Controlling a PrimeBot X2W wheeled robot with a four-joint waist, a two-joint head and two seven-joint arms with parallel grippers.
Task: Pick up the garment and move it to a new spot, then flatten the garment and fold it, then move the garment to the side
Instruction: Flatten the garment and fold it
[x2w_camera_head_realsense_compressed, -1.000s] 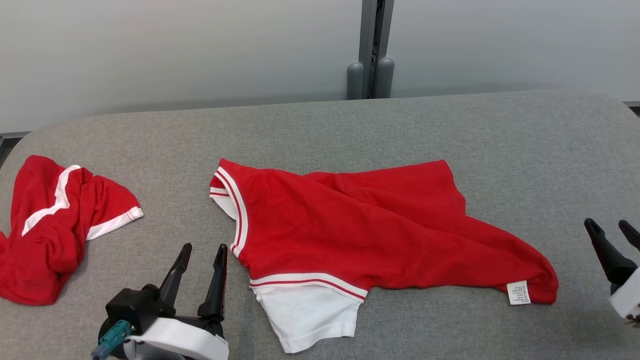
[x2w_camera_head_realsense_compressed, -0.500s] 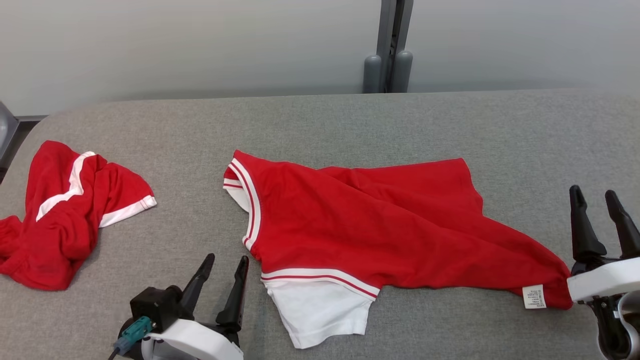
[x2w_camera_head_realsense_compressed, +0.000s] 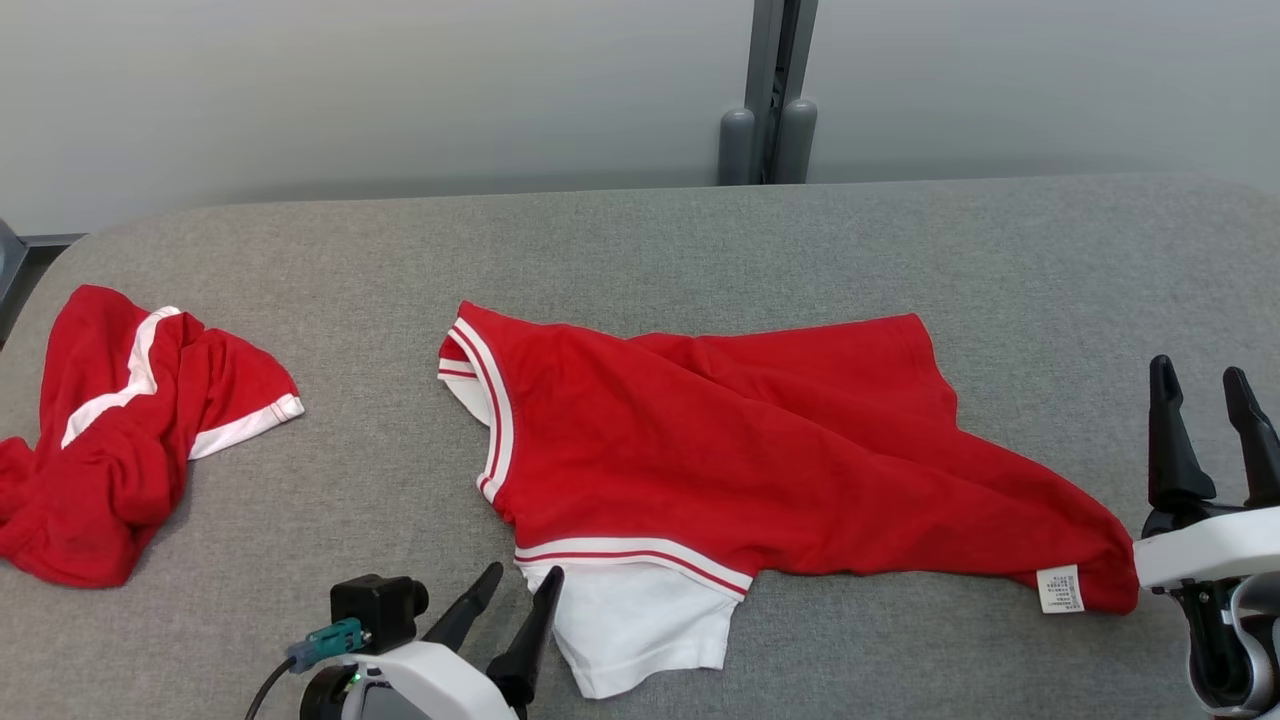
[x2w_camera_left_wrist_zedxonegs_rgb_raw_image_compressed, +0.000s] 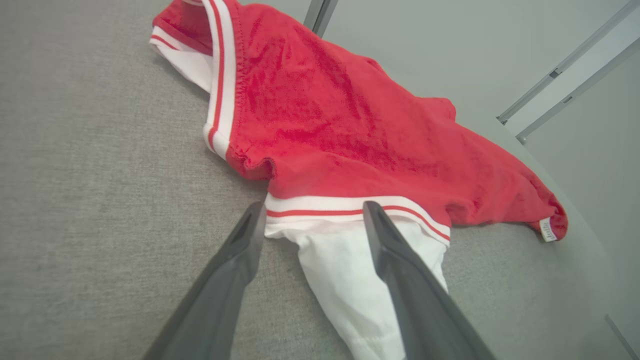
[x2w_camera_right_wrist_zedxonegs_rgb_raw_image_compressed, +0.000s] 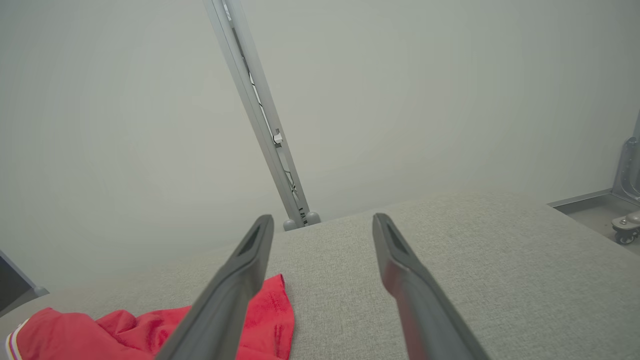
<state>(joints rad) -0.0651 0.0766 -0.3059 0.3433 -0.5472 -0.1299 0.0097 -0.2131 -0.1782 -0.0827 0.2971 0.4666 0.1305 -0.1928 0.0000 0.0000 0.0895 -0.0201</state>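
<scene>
- Clearly two red garments on the table (x2w_camera_head_realsense_compressed: 640, 250): a shirt (x2w_camera_head_realsense_compressed: 740, 470) across its middle, a crumpled one (x2w_camera_head_realsense_compressed: 110, 440) at its left end
- Shirt wrinkled, red with white-and-red trim, white sleeve (x2w_camera_head_realsense_compressed: 640, 630) toward the table's near edge
- One white tag (x2w_camera_head_realsense_compressed: 1060, 588) at its hem, print too small to read
- Two grippers, jaws apart, empty: left gripper (x2w_camera_head_realsense_compressed: 525, 572) at the table's near edge, right gripper (x2w_camera_head_realsense_compressed: 1197, 370) at its right end

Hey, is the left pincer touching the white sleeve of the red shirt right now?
Cannot tell. In the left wrist view the open left pincer frames the white sleeve, but its height above it is unclear.
</scene>
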